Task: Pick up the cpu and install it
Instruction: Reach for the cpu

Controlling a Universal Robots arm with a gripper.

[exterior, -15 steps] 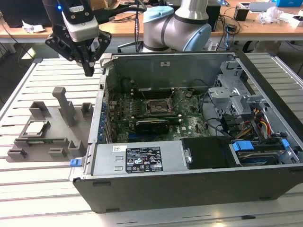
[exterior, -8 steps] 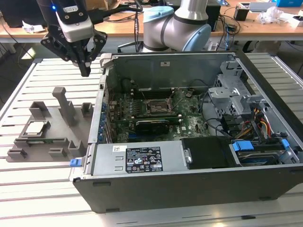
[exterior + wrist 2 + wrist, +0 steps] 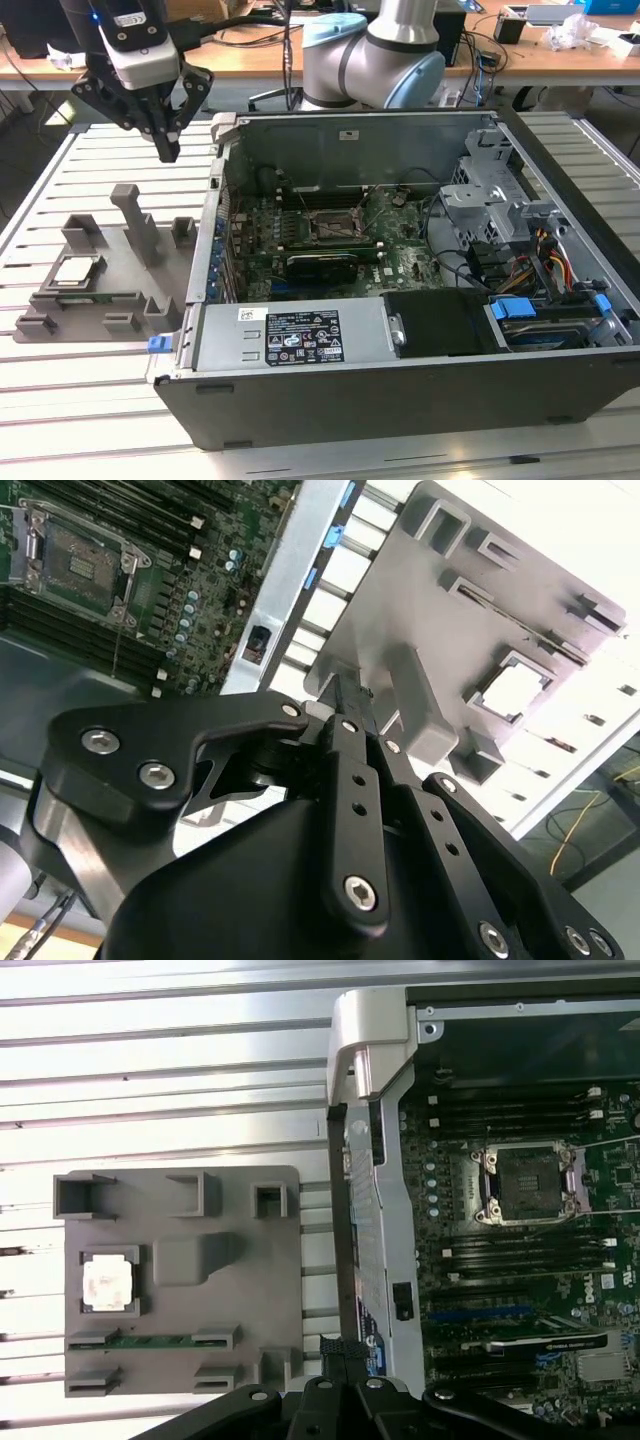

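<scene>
The gripper hangs above the slatted table, its fingers seemingly closed on nothing. The cpu lies flat in the grey holder tray, well apart from the motherboard socket inside the open computer case.

The gripper is held high at the exterior view's left and pointed straight down. Its black fingers are drawn together, with nothing gripped between them. It is carried beneath a white wrist housing, and the grey arm is seen bent toward the exterior view's right
</scene>
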